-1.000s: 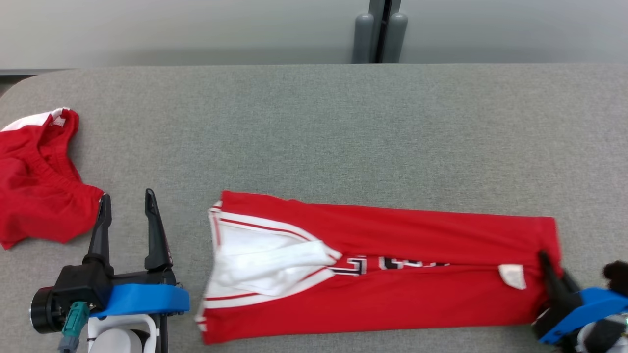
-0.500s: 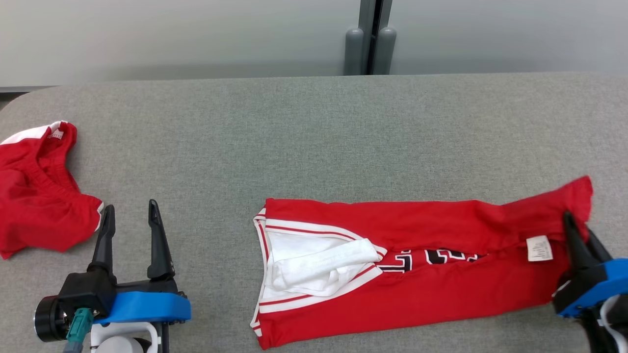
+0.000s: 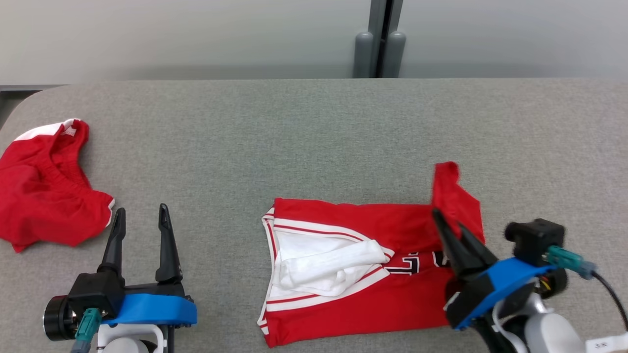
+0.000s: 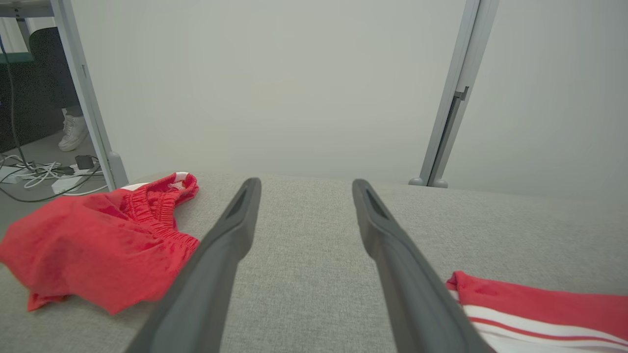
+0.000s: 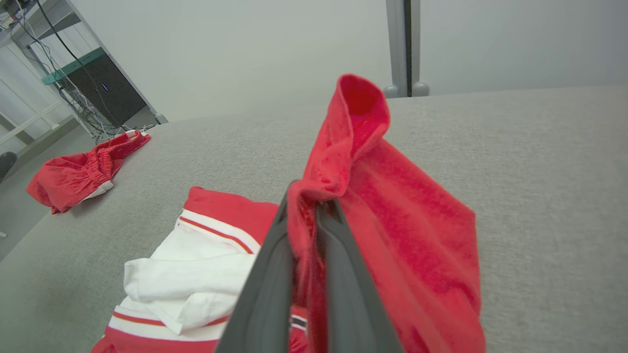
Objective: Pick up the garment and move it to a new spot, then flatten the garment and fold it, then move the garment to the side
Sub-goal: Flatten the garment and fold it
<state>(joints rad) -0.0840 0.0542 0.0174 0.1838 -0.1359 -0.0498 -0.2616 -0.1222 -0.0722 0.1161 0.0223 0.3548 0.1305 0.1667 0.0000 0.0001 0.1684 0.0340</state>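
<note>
The red jersey (image 3: 343, 294) is lying right of centre on the tabletop (image 3: 314, 137), long axis running left to right, white-trimmed neckline pointing to the robot's left. The right claw (image 3: 447, 219) is pinching its raised hem end, so the fold is probably being made; next that hem needs laying squarely over the neckline half. The left claw (image 3: 142, 210) is hovering wide and empty

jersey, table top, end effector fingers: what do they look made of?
Jersey: thin soft knit, likely polyester, matte; it drapes limply where the right end effector pinches it.
Table top: grey woven-look fabric or felt cover, matte, speckled texture.
End effector fingers: dark, smooth, matte moulded plastic or rubber; cannot tell which.
</note>
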